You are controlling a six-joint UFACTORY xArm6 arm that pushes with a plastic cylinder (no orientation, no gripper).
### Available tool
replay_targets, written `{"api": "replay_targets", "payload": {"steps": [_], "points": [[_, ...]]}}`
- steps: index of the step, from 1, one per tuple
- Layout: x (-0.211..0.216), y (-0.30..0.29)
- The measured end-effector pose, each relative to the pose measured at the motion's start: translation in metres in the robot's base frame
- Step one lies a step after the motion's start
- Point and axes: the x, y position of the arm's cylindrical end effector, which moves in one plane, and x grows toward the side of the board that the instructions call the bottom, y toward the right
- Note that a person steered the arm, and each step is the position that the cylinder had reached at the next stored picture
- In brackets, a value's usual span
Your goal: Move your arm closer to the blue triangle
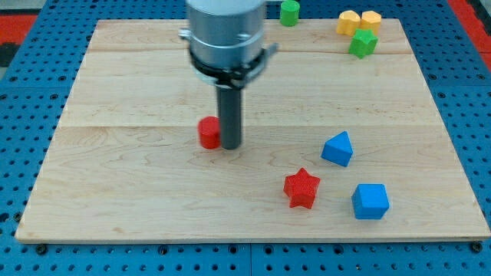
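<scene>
Red small block (208, 133) sits touching the left side of your rod's tip (230, 146), near the middle of the wooden surface (138, 192). No pincer on this rig, just the bare rod, so nothing to be apart or together. Blue triangle (337, 148) lies well off to the view's right of the tip, slightly lower. Risks: drift left and you shove the red block; overshoot and you knock the triangle toward the right edge; swing too low and you clip the red star (301, 188), which sits below-left of the triangle, or the blue cube (370, 201) below-right. Open room: bare board between tip and triangle, a straight run. Green (289, 12) (363, 43) and yellow (358, 21) blocks crowd the top edge, well clear of it.
</scene>
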Motion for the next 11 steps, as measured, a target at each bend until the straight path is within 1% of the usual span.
{"api": "replay_targets", "payload": {"steps": [1, 2, 3, 4, 5, 6, 7, 8, 9, 10, 11], "points": [[-0.027, -0.081], [-0.046, -0.142], [-0.066, -0.142], [-0.076, -0.058], [-0.084, 0.06], [-0.083, 0.184], [-0.042, 0.229], [0.022, 0.229], [0.028, 0.18], [0.014, 0.099], [0.001, 0.048]]}}
